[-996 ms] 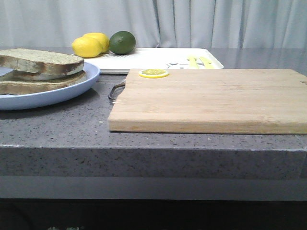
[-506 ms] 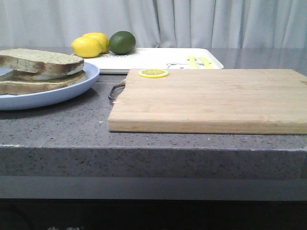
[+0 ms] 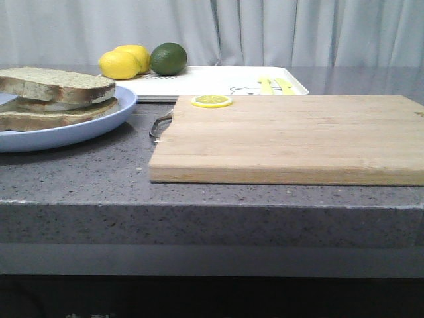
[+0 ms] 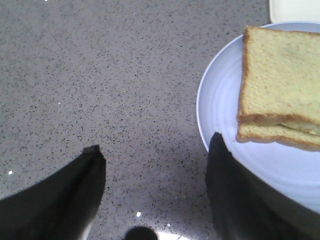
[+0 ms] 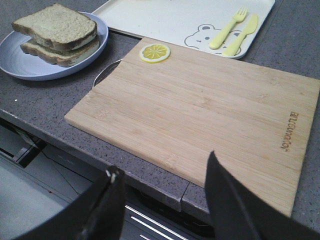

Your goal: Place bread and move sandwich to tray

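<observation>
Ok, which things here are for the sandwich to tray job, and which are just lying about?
For the job:
bread, top slice
sandwich on blue plate
tray
left gripper, open

Lying about:
cutting board
lemon slice
lemons
avocado

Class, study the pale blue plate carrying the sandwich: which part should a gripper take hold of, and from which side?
Grip the plate by its bare rim, probably from the side by the left gripper, which is open there. The sandwich covers the other part of the plate, while the thin upturned lip here is exposed, so one finger can slide under it.
</observation>
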`<state>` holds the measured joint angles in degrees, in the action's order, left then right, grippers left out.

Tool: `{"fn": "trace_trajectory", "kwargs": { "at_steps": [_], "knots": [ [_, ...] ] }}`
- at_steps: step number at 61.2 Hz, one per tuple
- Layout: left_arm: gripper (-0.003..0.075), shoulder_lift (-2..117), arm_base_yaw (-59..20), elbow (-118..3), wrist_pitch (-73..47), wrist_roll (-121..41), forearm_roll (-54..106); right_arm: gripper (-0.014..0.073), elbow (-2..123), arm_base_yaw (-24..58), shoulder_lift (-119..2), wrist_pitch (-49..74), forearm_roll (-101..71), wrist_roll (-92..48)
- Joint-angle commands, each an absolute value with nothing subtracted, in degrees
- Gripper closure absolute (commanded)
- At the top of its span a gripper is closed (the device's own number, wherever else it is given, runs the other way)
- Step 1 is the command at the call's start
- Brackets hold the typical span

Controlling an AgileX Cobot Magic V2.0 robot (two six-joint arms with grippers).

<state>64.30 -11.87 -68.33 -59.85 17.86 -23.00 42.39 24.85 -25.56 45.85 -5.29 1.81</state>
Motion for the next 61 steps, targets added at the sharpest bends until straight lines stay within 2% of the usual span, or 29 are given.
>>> {"fn": "trace_trajectory", "kwargs": {
  "at_steps": [1, 16, 25, 49, 61],
  "knots": [
    [0.03, 67.37, -7.17, -74.03, -57.97, 12.32, -17.37, 0.02, 43.82, 24.66, -25.81, 41.36, -5.03, 1.75],
    [0.03, 78.18, 9.49, -80.98, -60.86, -5.44, 10.1, 0.02, 43.82, 24.66, -25.81, 41.36, -5.03, 1.75],
    [0.03, 84.13, 14.72, -81.19, -61.65, -10.8, 21.91, 0.02, 43.82, 24.66, -25.81, 41.36, -5.03, 1.75],
    [0.03, 95.73, 15.18, -81.19, -63.41, -16.94, 34.12, 0.02, 43.82, 24.66, -25.81, 41.36, -5.03, 1.75],
    [0.03, 98.63, 15.18, -81.19, -63.55, -17.43, 35.19, 0.02, 43.82, 24.66, -25.81, 41.36, -5.03, 1.75]
  ]
}}
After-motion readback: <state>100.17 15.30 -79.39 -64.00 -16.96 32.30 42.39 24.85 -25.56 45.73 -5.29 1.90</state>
